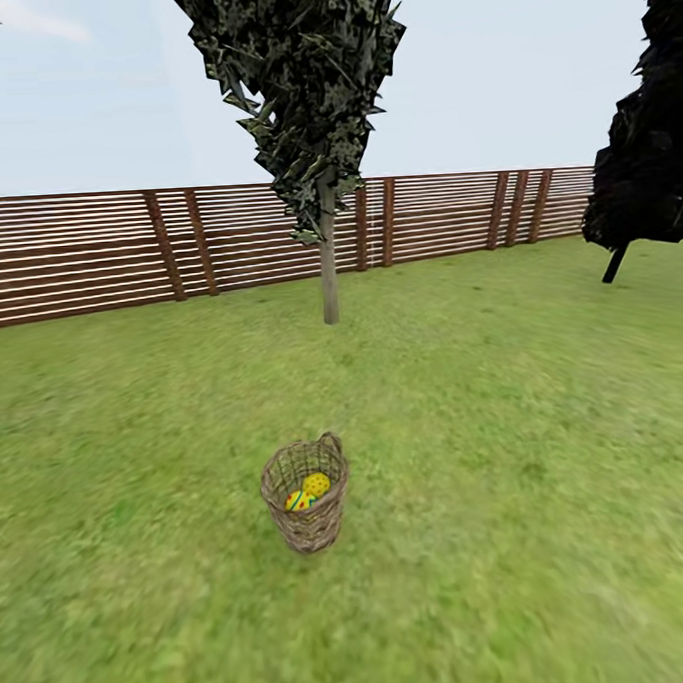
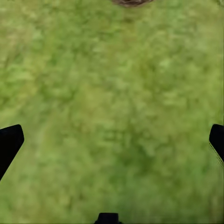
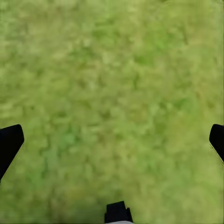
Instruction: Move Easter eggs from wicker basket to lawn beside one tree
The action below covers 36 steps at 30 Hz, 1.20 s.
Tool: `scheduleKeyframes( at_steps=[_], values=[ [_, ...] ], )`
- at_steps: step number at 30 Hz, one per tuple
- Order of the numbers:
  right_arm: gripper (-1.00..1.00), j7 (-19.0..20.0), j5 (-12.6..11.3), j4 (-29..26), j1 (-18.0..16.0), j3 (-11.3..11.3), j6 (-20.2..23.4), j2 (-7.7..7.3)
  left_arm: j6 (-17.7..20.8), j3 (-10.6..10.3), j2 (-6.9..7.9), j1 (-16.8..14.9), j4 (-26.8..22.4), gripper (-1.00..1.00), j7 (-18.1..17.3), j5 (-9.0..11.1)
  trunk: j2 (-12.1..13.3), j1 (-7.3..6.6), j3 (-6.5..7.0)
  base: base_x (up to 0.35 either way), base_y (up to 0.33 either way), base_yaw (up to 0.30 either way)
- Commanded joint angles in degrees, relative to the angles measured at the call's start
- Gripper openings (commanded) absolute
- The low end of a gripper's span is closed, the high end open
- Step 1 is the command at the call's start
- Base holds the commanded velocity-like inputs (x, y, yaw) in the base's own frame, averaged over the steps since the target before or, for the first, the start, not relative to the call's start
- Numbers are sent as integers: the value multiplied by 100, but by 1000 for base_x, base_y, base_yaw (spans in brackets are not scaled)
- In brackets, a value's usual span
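Left hand [image 2: 112, 140] and right hand [image 3: 112, 140] both spread wide, empty over lawn [image 1: 508, 453] | wicker basket [image 1: 306, 496] just ahead, Easter eggs [image 1: 308, 491] inside | thin-stemmed tree [image 1: 327, 252] beyond basket, guessing we're lining up to reach in

Head camera overlooks lawn [image 1: 508, 453]; both wrist cameras face it closely.

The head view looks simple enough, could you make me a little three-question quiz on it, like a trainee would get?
1. True or false: the wicker basket stands upright on the lawn.
2. How many Easter eggs can be seen inside it? A) none B) two C) five
3. Fill in: behind the thin-stemmed tree runs a wooden ____.

Key: 1 true. 2 B; a third may be hidden below the rim. 3 fence.
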Motion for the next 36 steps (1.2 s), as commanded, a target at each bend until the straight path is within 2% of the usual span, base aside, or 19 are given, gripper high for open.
scheduleKeyframes(
  at_steps=[1, 36],
  values=[
    [100, 2, -41, 5, -4, 3, -21, -1, -14, -48, 1, -5, 6, 100, 55, -5, -4, 4, -6, 330, -165, 150],
    [100, 7, -44, 1, 1, 3, -21, -1, -14, -48, 1, -5, 6, 100, 55, -14, -4, 4, -6, 289, -177, 151]
  ],
)
